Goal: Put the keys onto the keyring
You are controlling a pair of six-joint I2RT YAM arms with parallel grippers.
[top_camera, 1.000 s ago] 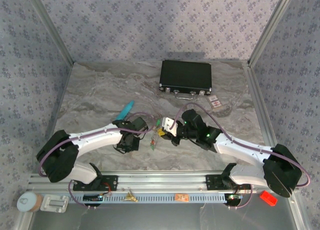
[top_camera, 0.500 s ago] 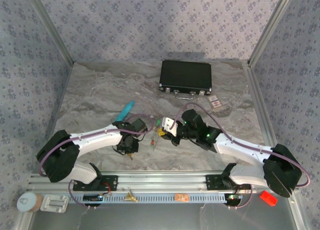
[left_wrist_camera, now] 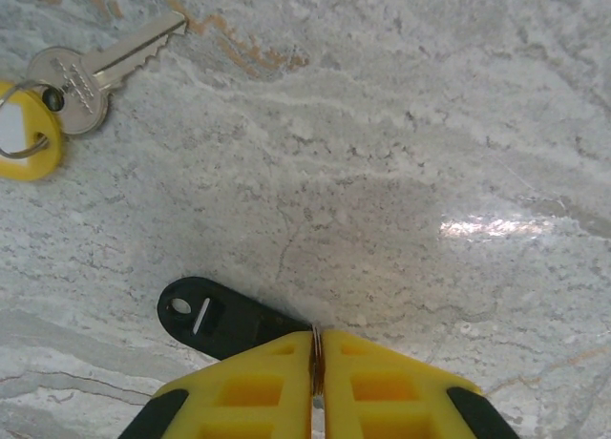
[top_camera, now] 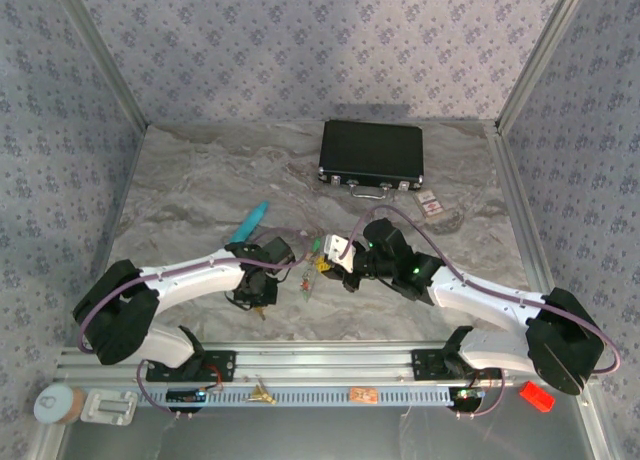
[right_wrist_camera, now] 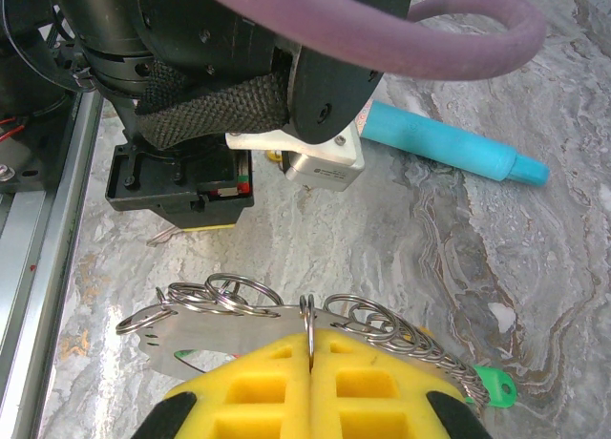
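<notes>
My left gripper is slightly open around a thin metal ring seen edge-on, low over the marble. A black capsule-shaped piece pokes out from under its left finger. A silver key with a yellow tag lies apart, at the far left of the left wrist view. My right gripper is shut on one ring of the keyring, a silver plate carrying several wire rings, with a green tag at its right end. From above, the left gripper and right gripper sit close together at mid-table.
A teal tube lies behind the left arm, and the right wrist view shows the teal tube too. A black case stands at the back. A loose key rests on the front rail. The left arm's wrist looms just ahead of the right gripper.
The left wrist has shifted slightly and dipped toward the table. The right arm and the keyring have stayed still.
</notes>
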